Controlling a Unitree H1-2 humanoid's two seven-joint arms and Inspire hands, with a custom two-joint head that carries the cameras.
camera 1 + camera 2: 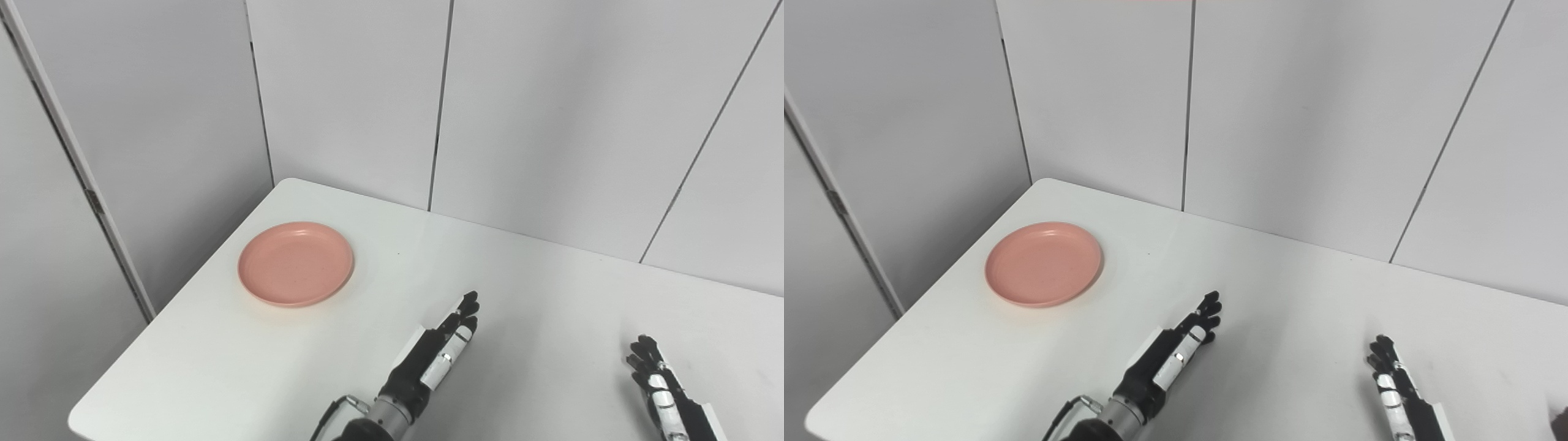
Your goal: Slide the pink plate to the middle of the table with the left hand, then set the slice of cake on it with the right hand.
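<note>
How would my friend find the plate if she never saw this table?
Start at the white table in front of the grey wall panels. Look toward its far left corner: the plate lies there flat and empty, well beyond the left hand. It is the only round, pink thing on the table; everything else nearby is white, grey or black.

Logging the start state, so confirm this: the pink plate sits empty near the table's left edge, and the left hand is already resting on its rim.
Not quite. The pink plate is empty and near the left edge of the table, but the left hand is not on its rim. The left eye view shows it apart from the plate, over bare tabletop to the plate's right and nearer the robot.
</note>
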